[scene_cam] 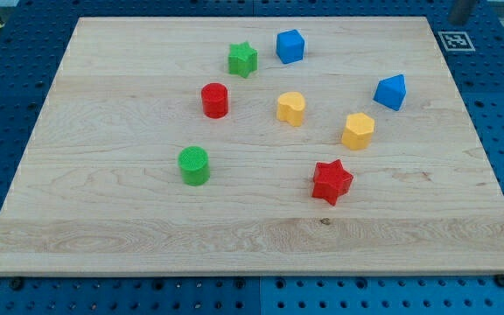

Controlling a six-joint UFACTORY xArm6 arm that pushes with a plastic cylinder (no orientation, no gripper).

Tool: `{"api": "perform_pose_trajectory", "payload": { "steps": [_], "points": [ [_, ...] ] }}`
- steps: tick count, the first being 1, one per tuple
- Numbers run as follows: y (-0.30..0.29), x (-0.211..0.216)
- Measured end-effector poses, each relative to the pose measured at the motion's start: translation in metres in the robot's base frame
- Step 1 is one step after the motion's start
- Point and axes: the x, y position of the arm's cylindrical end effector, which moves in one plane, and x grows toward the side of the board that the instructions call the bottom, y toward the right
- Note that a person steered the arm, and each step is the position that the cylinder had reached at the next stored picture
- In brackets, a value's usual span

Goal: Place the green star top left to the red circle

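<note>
The green star (242, 59) lies near the view's top, up and to the right of the red circle (214, 100), with a small gap between them. A grey rod stub (462, 10) shows at the view's top right corner, off the board. Its tip cannot be made out, and it is far from all blocks.
On the wooden board (103, 210): a blue cube (290, 45) right of the green star, a blue block (391, 91), a yellow heart (290, 108), a yellow hexagon (358, 130), a green circle (194, 165), a red star (332, 181). A marker tag (456, 40) lies off the board's top right.
</note>
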Motion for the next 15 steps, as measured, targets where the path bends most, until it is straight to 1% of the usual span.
{"api": "perform_pose_trajectory", "payload": {
  "steps": [1, 2, 3, 4, 5, 6, 7, 8, 9, 10, 11, 12, 13, 14, 15],
  "points": [
    [-0.01, 0.033],
    [-0.091, 0.079],
    [-0.174, 0.081],
    [-0.177, 0.081],
    [-0.219, 0.102],
    [-0.24, 0.121],
    [-0.256, 0.122],
    [-0.326, 0.122],
    [-0.329, 0.117],
    [-0.338, 0.099],
    [-0.348, 0.099],
    [-0.394, 0.099],
    [-0.404, 0.1],
    [-0.371, 0.118],
    [-0.368, 0.153]
  ]
}}
